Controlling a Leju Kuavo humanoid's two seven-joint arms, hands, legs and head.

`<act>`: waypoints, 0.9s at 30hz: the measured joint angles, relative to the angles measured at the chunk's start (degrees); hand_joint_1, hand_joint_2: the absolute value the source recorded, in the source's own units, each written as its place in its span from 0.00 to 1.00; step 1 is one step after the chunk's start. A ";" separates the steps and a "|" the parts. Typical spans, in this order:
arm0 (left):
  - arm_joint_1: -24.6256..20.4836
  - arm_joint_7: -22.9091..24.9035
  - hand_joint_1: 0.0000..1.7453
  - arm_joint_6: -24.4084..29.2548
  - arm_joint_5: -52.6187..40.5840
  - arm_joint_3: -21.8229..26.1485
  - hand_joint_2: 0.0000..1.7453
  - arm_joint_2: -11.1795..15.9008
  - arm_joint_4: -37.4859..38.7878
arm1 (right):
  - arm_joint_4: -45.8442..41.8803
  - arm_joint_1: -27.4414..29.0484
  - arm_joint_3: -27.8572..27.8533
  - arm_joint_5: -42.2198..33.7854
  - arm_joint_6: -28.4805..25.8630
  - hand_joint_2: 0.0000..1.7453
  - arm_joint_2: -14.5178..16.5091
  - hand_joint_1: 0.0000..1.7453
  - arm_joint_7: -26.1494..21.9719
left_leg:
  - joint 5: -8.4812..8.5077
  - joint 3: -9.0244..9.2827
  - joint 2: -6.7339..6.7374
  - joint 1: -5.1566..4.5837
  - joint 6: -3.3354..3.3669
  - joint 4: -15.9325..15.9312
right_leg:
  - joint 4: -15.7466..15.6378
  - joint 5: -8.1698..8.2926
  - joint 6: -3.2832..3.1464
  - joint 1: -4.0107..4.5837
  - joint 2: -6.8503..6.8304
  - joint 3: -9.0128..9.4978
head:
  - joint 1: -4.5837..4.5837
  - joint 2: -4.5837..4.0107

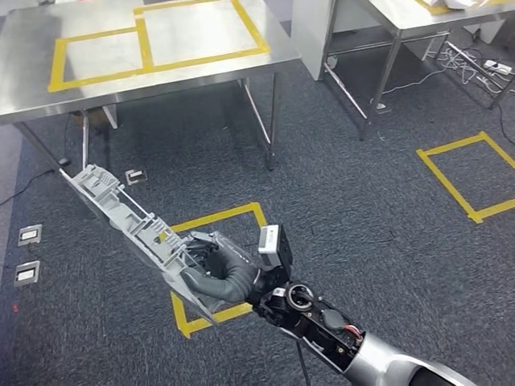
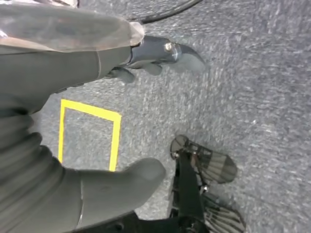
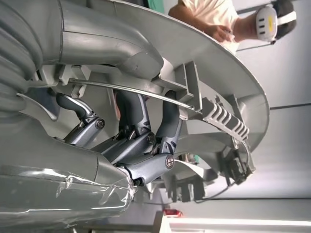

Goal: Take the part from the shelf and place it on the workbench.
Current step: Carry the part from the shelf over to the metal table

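Observation:
A long grey plastic part (image 1: 121, 213) with ribs and clips hangs tilted above the carpet, gripped near one end by my right hand (image 1: 221, 273), whose arm comes in from the lower right. In the right wrist view the fingers (image 3: 139, 121) curl around the part's (image 3: 220, 68) inner ribs and the thumb presses on its curved shell. The steel workbench (image 1: 36, 88), marked with yellow tape rectangles, stands beyond the part. My left hand (image 2: 43, 82) hangs over the floor, thumb (image 2: 121, 187) and fingers (image 2: 165, 51) apart, holding nothing.
A yellow tape square (image 1: 216, 265) marks the carpet under the held part, another (image 1: 467, 173) lies to the right. A second steel table (image 1: 413, 16) with cables (image 1: 467, 64) stands back right. Floor sockets (image 1: 27, 253) sit at the left. A person (image 3: 220, 19) stands behind the part.

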 joint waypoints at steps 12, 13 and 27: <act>0.40 -0.01 0.00 0.08 0.42 -0.03 1.00 0.38 0.00 | -0.35 0.15 -0.15 0.26 -0.55 1.00 -0.01 1.00 -0.08 | 7.27 -9.00 -0.14 -0.04 0.55 -2.07 | 0.09 -6.18 0.88 0.25 1.17 6.61 | -1.91 0.01; 0.34 -0.01 0.00 0.07 0.42 -0.04 1.00 0.37 -0.01 | -0.42 0.12 -0.18 0.26 -0.59 1.00 -0.01 1.00 -0.09 | 7.42 -8.60 -0.20 0.01 0.91 -2.19 | 0.33 -6.43 1.15 0.25 1.12 6.65 | -1.75 0.01; -0.01 -0.41 0.00 -0.25 0.20 -0.07 1.00 0.41 0.00 | -0.95 0.26 -0.54 0.28 -0.70 1.00 -0.31 1.00 -0.20 | 0.65 0.24 0.14 -0.11 0.80 -2.71 | 1.89 -0.06 1.16 -0.02 -0.56 -2.79 | 0.13 0.01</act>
